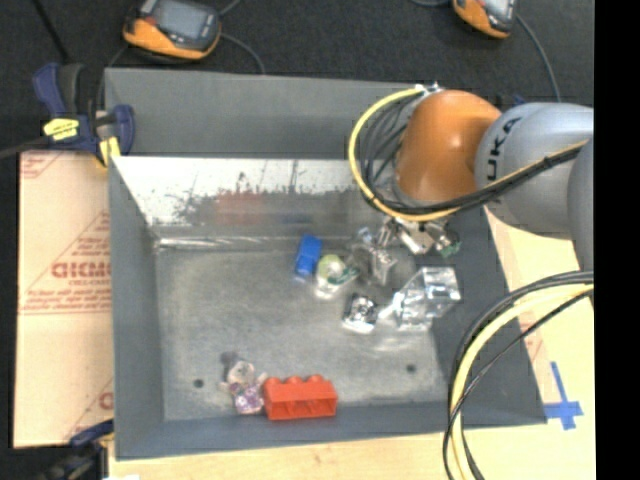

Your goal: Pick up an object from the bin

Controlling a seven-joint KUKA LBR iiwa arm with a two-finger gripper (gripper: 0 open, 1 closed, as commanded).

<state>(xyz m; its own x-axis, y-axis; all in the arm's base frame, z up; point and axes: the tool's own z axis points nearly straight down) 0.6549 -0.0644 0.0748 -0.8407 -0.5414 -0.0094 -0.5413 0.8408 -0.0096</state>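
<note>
Grey bin (pixel 200 308), centre right: pincer (pixel 393 250), spread untellable, is hung above crowded oddments (pixel 345 280), where clear plastic (pixel 428 296) may be snagged.

Metal against plastic
The bin (pixel 215 313) was dull, scuffed grey metal; the red brick (pixel 298 396) smooth plastic.

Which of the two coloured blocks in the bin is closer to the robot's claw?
The small blue block, mid-bin just left of the gripper; the red studded brick lies far off by the front wall.
</note>
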